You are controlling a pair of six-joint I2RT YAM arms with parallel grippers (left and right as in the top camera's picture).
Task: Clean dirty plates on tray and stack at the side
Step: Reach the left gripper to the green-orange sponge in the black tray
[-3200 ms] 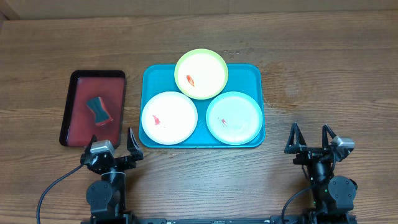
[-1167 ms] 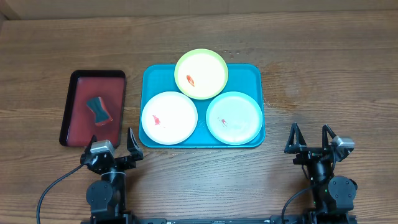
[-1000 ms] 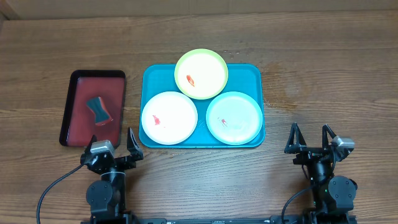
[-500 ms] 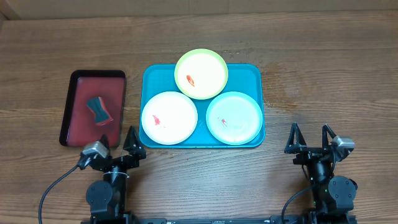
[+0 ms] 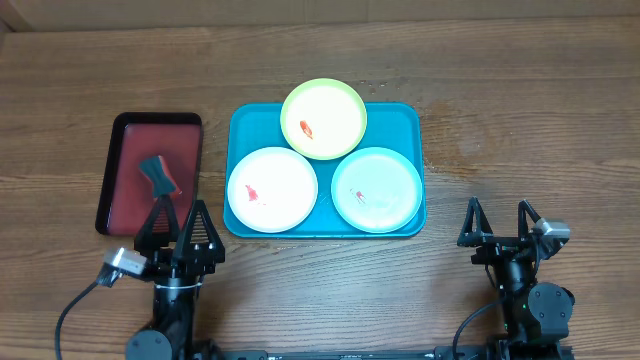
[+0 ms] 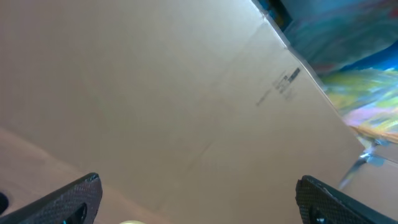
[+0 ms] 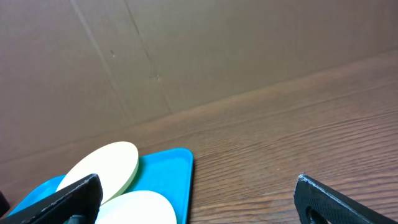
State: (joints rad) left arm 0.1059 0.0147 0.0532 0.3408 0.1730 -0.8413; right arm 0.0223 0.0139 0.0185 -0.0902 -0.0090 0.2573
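Three plates lie on the teal tray point(image 5: 398, 122). The yellow-green plate point(image 5: 323, 119) is at the back, overlapping the tray's far rim. The white plate point(image 5: 272, 189) is front left and the mint plate point(image 5: 376, 189) front right. Each has a small red smear. My left gripper point(image 5: 178, 225) is open and empty near the table's front, left of the tray's front corner. My right gripper point(image 5: 497, 225) is open and empty at the front right. In the right wrist view, the tray point(image 7: 171, 165), the yellow-green plate point(image 7: 106, 165) and the mint plate point(image 7: 140, 208) lie ahead-left of the right gripper point(image 7: 199, 199).
A dark red tray point(image 5: 132, 140) lies left of the teal one and holds a teal-and-red sponge point(image 5: 158, 175). The left wrist view shows mostly a cardboard wall, with its fingertips point(image 6: 71, 200) at the bottom corners. Bare wooden table lies right of the teal tray.
My left arm has turned and risen, so its open fingers now point forward and slightly up. The right arm, plates and trays have not moved.
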